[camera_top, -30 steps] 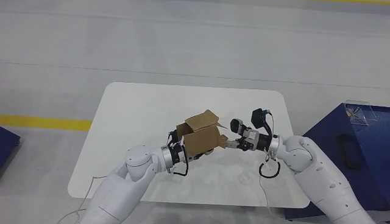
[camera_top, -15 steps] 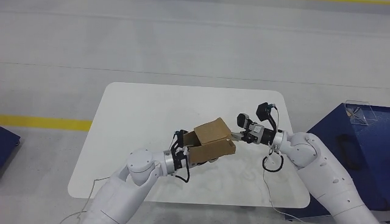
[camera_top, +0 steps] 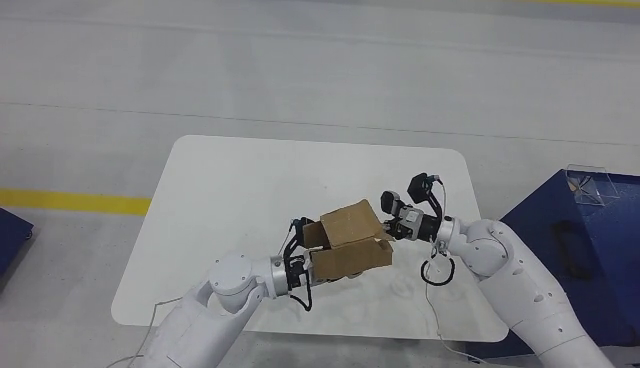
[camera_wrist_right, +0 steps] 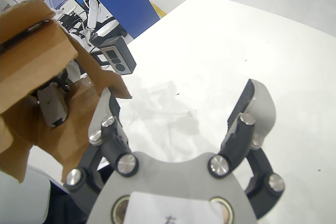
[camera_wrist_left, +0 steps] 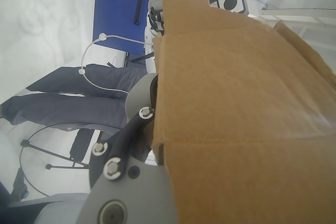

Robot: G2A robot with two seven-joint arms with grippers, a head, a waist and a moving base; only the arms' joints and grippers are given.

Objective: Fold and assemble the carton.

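Top view: a brown corrugated cardboard carton [camera_top: 350, 236], partly folded, is held above a white rounded table [camera_top: 240, 178] between two grippers. The left gripper [camera_top: 303, 255] is clamped on the carton end nearest it. The right gripper [camera_top: 388, 225] sits just beside the opposite end.

Left wrist view: the carton wall is gripped directly ahead of the left gripper [camera_wrist_left: 153, 104].

Right wrist view: the right gripper [camera_wrist_right: 181, 104] is spread wide and empty, with one finger [camera_wrist_right: 111, 104] touching a loose flap [camera_wrist_right: 105, 78].

The carton is judged light, stiff across its panels, weak at its creases and easily crushed. A flap edge close to a crease would be the best place to take hold.
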